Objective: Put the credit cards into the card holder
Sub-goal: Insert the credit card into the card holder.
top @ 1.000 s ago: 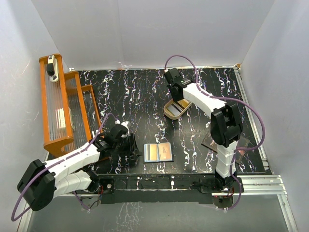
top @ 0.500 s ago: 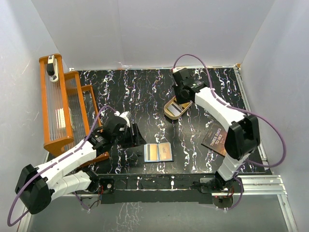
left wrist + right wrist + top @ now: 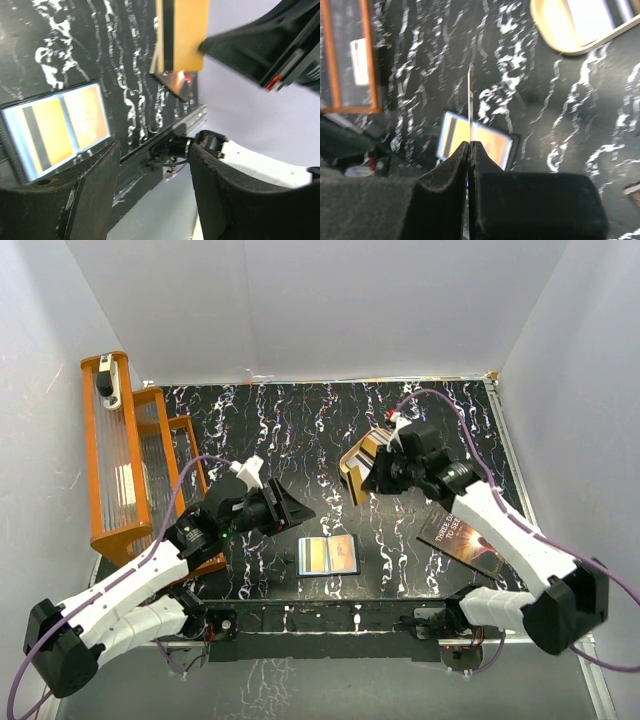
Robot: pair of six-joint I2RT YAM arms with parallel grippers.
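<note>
The black card holder lies open near the table's front edge, with orange card faces showing in both halves. My right gripper hovers above and behind it, shut on a thin credit card. The right wrist view shows that card edge-on; the left wrist view shows it as a gold-orange face. My left gripper hangs just left of the holder, open, with nothing between its fingers. A pale card lies in the tan tray.
The tan oval tray sits behind the right gripper, partly hidden by the arm. A dark flat sheet with pale lettering lies at the front right. An orange rack stands along the left wall.
My right arm has swung from the tray forward toward the card holder, carrying a card. My left gripper has opened wider, risen and moved right toward the holder.
</note>
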